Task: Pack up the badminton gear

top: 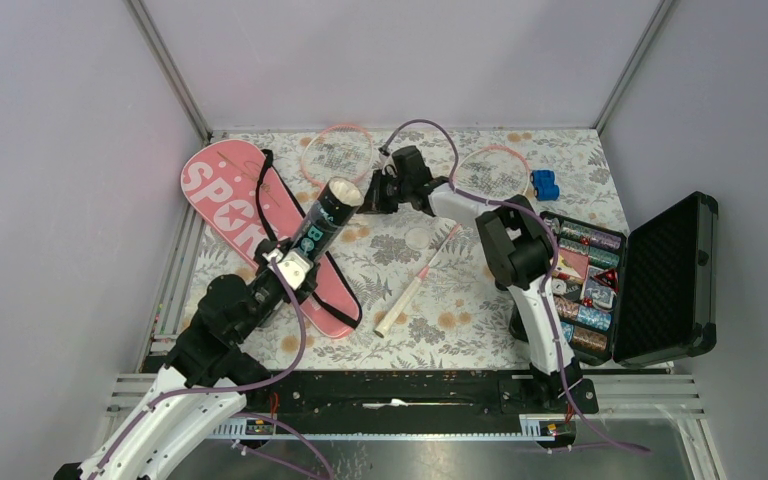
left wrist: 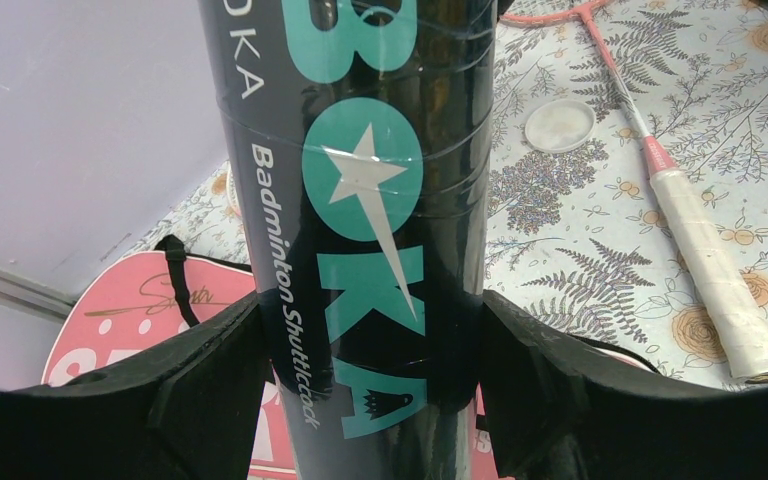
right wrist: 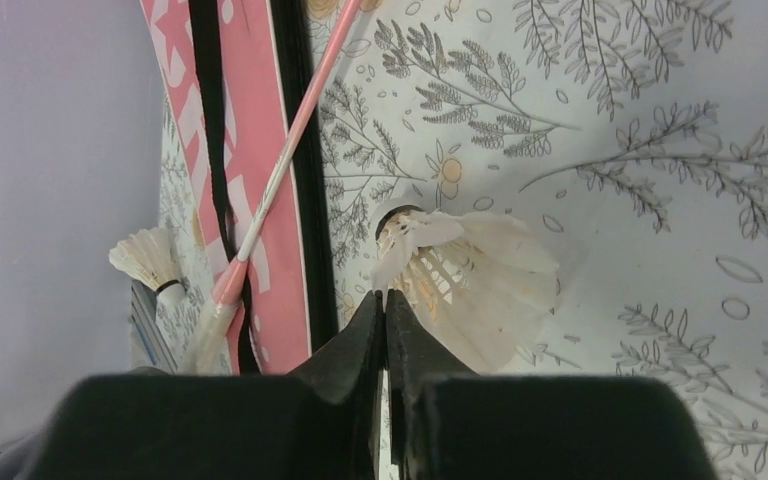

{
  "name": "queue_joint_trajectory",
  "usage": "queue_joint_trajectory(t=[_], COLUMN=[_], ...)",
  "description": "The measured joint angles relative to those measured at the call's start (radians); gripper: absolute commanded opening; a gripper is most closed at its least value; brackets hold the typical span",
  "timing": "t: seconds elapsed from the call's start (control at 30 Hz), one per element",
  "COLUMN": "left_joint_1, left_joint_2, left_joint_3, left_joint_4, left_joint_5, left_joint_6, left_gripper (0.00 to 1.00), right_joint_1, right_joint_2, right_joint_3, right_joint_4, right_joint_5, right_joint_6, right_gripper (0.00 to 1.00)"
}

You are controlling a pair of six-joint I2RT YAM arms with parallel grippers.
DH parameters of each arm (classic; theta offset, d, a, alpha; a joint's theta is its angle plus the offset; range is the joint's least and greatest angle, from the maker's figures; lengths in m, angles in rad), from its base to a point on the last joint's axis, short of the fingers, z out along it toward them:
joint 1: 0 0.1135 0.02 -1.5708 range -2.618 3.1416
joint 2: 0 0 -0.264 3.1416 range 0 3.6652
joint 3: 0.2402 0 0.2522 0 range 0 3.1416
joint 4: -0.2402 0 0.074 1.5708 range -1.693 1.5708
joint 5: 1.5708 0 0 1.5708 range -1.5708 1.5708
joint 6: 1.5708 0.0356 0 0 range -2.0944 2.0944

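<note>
**Fig.** A glossy black cylindrical tube with teal print [top: 322, 222] was held tilted above the right edge of the long pink "SPORT" bag [top: 228, 195]. Its open mouth pointed up and away from the bag. The left gripper [top: 295, 270] clasped the tube's middle, jaws spread wide round the barrel. Just off the mouth, the right gripper [right wrist: 385, 305] had its jaws all but together, nipping the skirt edge of a white feather shuttlecock [right wrist: 470, 280].

On the floral tablecloth [top: 430, 335] right of the bag lay a round translucent lid [top: 417, 237] and a pink-framed racket with a cream handle [top: 410, 288]. A second pink racket head [top: 338, 152] lay just right of the bag's far end. Well right of the bag stood an open black case of patterned rolls [top: 665, 275], with a small blue toy [top: 545, 184] behind it.
</note>
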State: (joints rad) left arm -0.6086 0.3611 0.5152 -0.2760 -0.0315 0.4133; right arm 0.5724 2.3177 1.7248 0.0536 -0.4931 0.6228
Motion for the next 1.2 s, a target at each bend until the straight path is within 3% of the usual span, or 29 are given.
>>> queue_joint_trajectory(t=[0.23,0.5,0.9,1.2], left_joint_1=[0.000,0.000,0.000,0.000], left_joint_2=[0.014,0.051,0.184,0.278], left_joint_3=[0.000,0.000,0.030,0.087], left_joint_4=[-0.001,-0.006,-0.054,-0.097], left_joint_5=[0.016,0.099,0.276,0.328], left_joint_6=[0.000,0.000,0.006,0.019], left_gripper=[0.20,0.20,0.19,0.19], right_joint_1=[-0.006,-0.071,-0.116,-0.116], right_joint_2=[-0.140,-0.511,-1.087,-1.278], right_joint_3=[-0.158,-0.329,-0.425,-0.482], right_joint_4=[0.034,0.014,-0.333,-0.507], right_joint_5=[-0.006,-0.023,0.013,-0.019], right_joint_6=[-0.005,-0.040,-0.329,-0.476], right_gripper=[0.00,0.00,0.00,0.00])
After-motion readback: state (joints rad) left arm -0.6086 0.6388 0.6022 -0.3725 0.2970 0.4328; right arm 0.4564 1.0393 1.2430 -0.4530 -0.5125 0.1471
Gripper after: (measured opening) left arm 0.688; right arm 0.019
